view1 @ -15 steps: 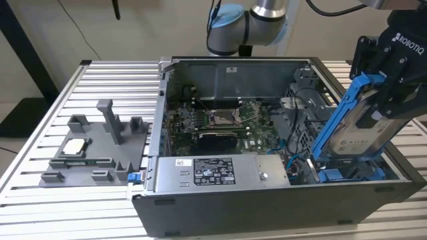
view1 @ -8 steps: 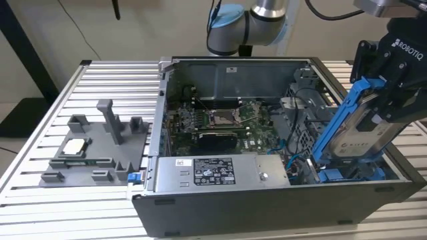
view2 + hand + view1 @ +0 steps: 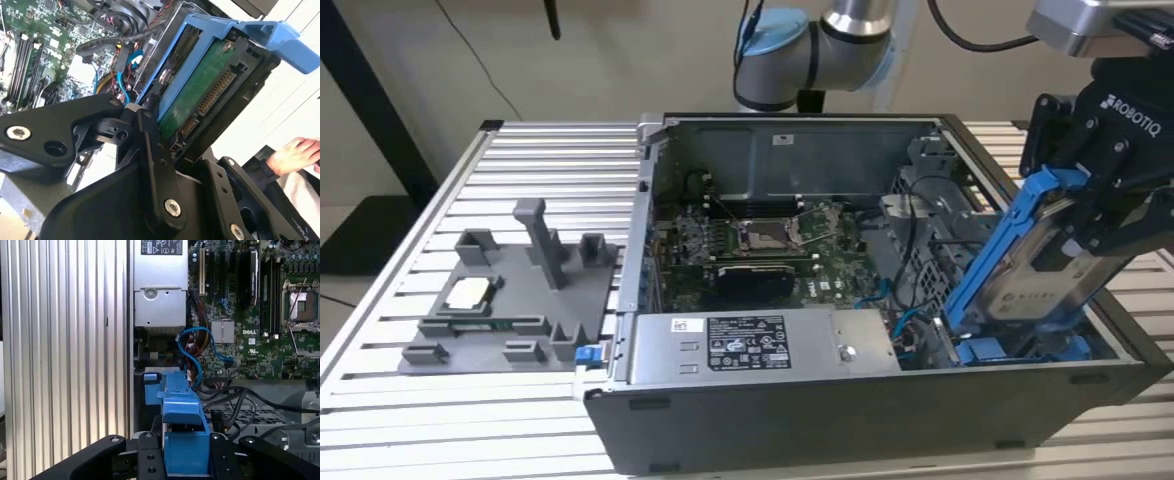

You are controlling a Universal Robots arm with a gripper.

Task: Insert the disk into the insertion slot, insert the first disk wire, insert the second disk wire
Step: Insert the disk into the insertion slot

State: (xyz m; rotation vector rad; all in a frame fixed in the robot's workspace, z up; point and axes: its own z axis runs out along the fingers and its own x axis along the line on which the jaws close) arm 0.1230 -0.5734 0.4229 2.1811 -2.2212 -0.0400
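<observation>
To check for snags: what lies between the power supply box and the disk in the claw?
Blue cables lie between the power supply box and the disk in the claw, in the first wrist view.

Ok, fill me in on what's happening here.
The robot arm's gripper is clamped on the hard drive in its blue frame, holding it tilted with its lower end down at the drive bay of the open computer case. The drive is not seated flat yet. A person's hand is nearby.
</observation>
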